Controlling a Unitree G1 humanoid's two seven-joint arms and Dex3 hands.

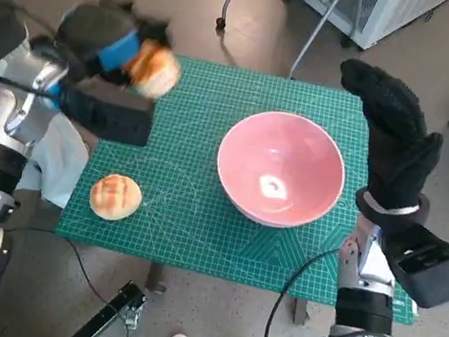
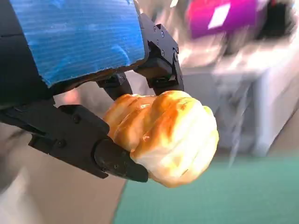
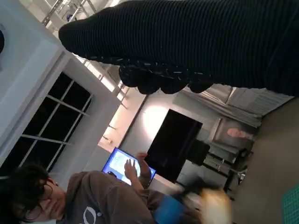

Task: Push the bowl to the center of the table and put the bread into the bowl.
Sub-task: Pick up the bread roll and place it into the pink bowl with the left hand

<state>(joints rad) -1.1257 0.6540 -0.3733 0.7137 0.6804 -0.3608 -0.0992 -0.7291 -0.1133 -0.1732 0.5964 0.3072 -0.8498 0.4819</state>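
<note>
In the head view the left hand grips a bread roll, raised near the mat's far left corner, well apart from the bowl. The pink bowl stands upright and empty on the green cutting mat, right of the mat's middle. A second roll lies on the mat near its left front edge, left of the bowl. The right hand is raised just right of the bowl, its glove flat with nothing in it, not touching the bowl. Beyond the mat lie a grey floor, metal chair legs and a white cabinet; shoe tips show at the near edge. In the left wrist view the golden roll sits clamped between the black fingers below the blue-taped back, with the mat blurred below it. In the right wrist view the glove fills the picture's upper part; beyond it a person sits by a lit laptop and a dark screen, with windows nearby.
</note>
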